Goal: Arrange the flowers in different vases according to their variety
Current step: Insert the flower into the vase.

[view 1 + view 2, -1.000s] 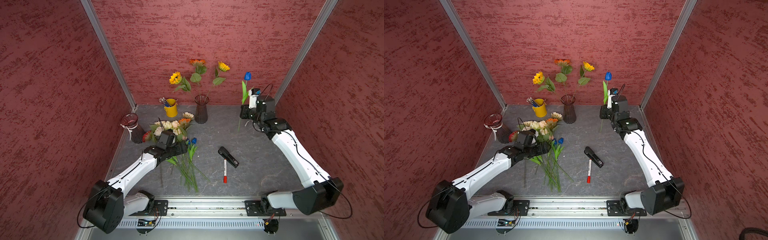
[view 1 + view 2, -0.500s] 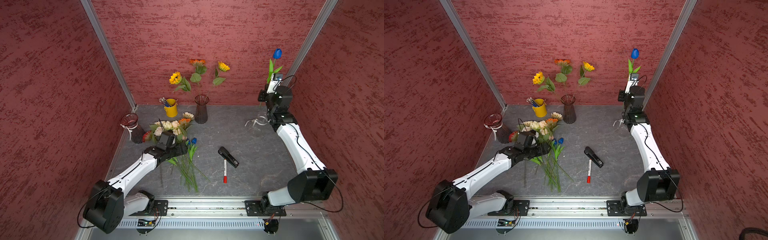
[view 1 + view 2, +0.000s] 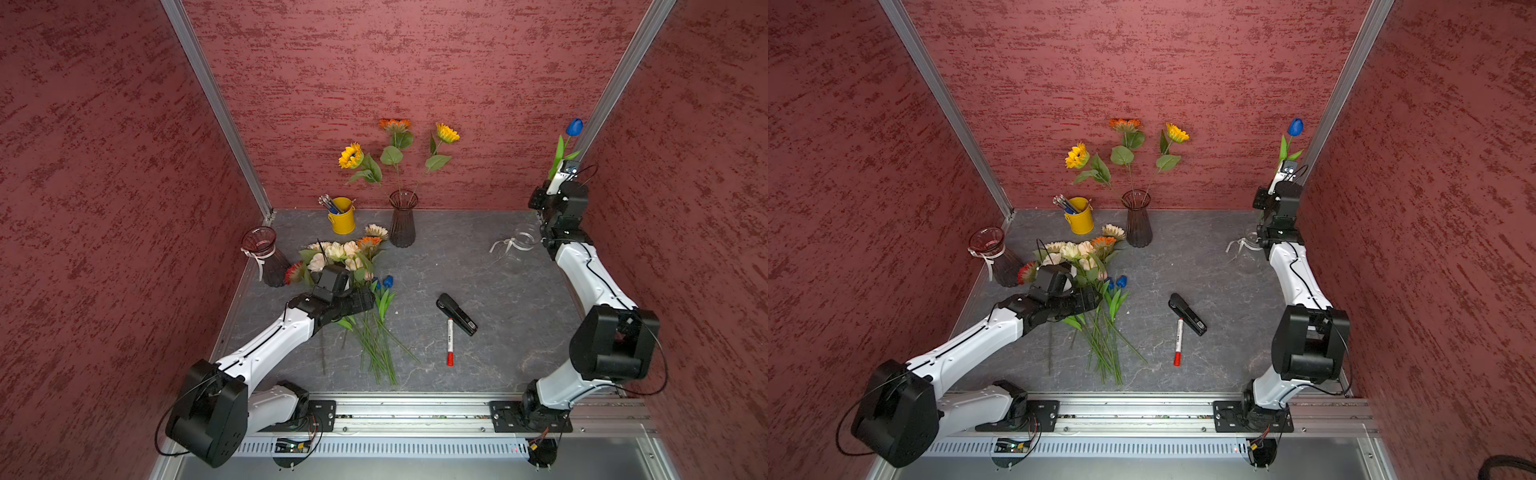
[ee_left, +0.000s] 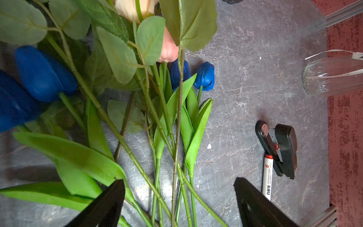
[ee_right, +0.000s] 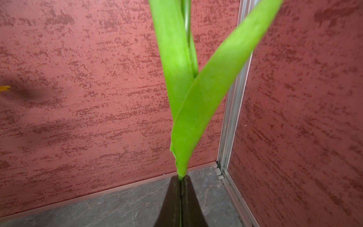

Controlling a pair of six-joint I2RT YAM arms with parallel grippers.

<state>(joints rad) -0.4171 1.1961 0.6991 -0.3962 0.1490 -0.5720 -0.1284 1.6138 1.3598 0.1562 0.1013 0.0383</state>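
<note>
My right gripper (image 5: 180, 178) is shut on the green stem of a blue tulip (image 3: 574, 127), which it holds upright high in the back right corner. The small clear vase (image 3: 517, 245) with a white ribbon stands on the floor just below and to the left of it. My left gripper (image 4: 179, 180) hangs open over the stems (image 4: 157, 176) of a flower pile (image 3: 345, 253) of cream roses, orange daisy-like flowers and blue tulips (image 4: 204, 76); nothing is held. The dark ribbed vase (image 3: 402, 224) holds two yellow sunflowers (image 3: 351, 156) and an orange daisy-like flower. The dark flared vase (image 3: 266, 259) stands at the left.
A yellow pen cup (image 3: 343, 216) stands by the back wall. A black stapler-like tool (image 3: 456, 313) and a red marker (image 3: 449, 343) lie right of the stems. Red walls close in three sides, and a metal rail (image 3: 415, 411) runs along the front.
My right arm has swung the blue tulip from the middle back up into the back right corner, uncovering the clear vase. The left arm has not moved.
</note>
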